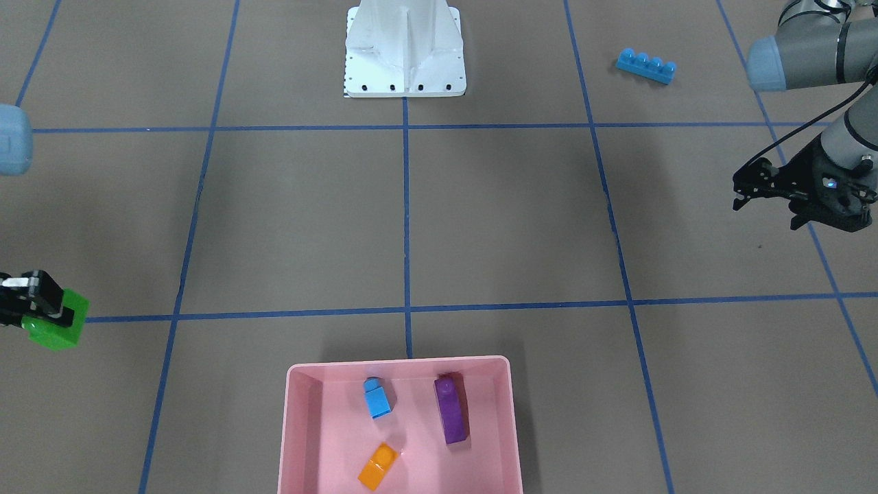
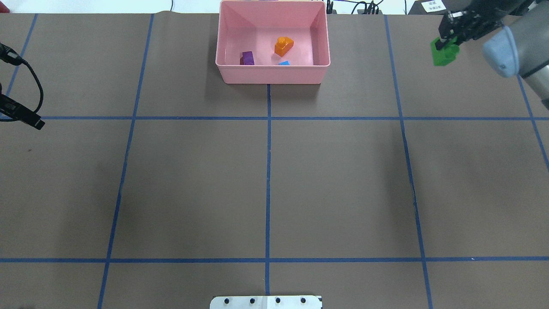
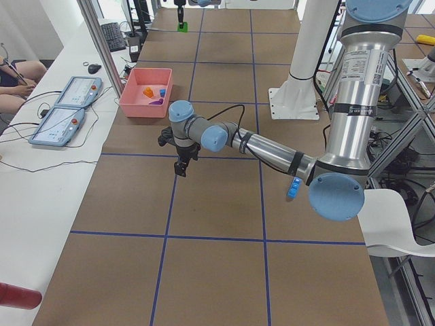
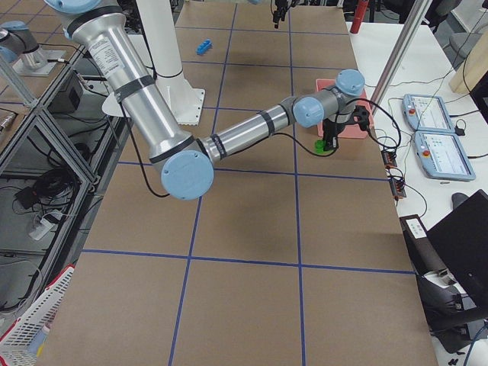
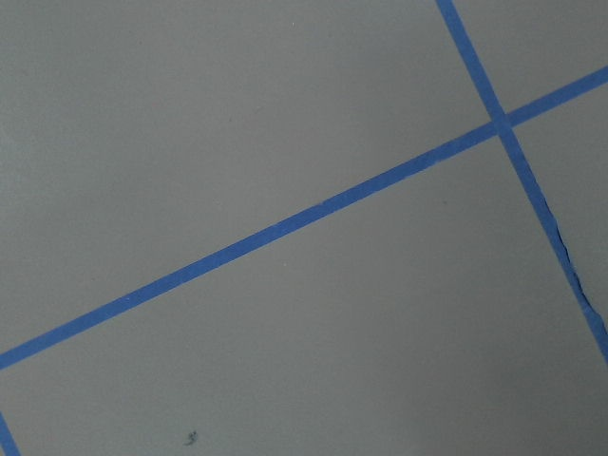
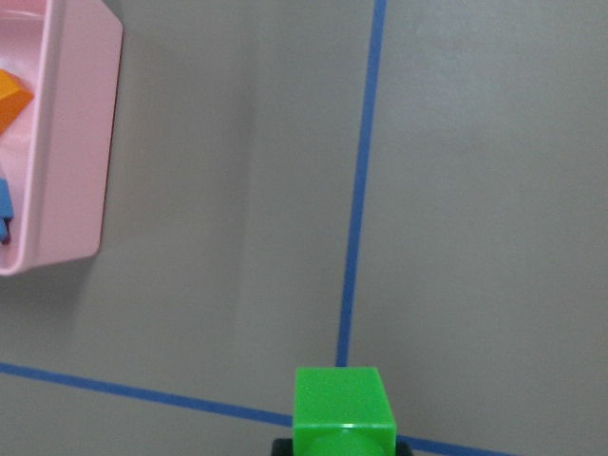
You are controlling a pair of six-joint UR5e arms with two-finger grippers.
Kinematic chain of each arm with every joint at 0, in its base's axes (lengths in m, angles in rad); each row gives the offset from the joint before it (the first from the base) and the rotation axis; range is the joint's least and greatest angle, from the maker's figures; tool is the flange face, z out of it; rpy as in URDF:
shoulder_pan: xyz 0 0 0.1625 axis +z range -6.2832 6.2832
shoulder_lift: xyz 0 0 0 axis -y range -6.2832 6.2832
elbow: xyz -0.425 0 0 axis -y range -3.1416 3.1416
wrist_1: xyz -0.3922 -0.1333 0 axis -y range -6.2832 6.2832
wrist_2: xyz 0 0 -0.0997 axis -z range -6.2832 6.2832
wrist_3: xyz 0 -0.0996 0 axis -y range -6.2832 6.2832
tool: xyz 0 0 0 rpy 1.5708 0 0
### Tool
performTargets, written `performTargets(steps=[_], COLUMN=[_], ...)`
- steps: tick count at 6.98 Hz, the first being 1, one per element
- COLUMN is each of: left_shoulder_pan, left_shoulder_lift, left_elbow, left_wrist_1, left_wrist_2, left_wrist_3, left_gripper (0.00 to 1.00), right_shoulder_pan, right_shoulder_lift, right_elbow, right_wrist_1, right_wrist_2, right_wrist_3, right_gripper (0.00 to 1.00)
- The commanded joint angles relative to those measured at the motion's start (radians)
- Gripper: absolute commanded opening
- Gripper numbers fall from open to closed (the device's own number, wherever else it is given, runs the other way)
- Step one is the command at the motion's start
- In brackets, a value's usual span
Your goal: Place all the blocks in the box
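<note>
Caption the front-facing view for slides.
Right end effector grips green block; three blocks in pink box, long blue block outside.

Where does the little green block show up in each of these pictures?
Front-facing: green block at the left edge, in the right gripper.
Overhead: block top right.
Left side: tiny, top edge, left of centre.
Right side: right of centre, at the near arm's tip.
Left wrist: not in it.
Right wrist: bottom centre.
Shared landmark: the pink box, in all but the left wrist view.

Bright, even light from above; the pink box (image 2: 270, 75) casts a soft shadow on the table (image 2: 193, 180); wrist views slightly soft.
</note>
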Motion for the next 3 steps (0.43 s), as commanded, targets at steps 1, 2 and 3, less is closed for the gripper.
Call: performTargets(steps=[1,2,3], left_shoulder_pan=[0.001,0.001,0.001], left_shoulder_lift=[-0.003,-0.005,-0.005], left_elbow=[0.003,0.005,0.005], left_wrist_1=[0.000,0.000,0.000], left_wrist_2=[0.000,0.000,0.000], left_wrist_3=[-0.001,-0.001,-0.001], left_gripper=[1.00,1.00,1.00], right_shoulder_pan=[-0.084,-0.124,-0.170], right_shoulder_lift=[0.186,0.287,0.374], right_elbow=[-0.141,-0.213,-0.308], right_wrist_1=[0.002,0.002,0.023], right_wrist_2=[-0.079,-0.146,-0.198], right_wrist_3=[0.179,0.263,0.302], right_gripper=[0.00,0.00,0.00])
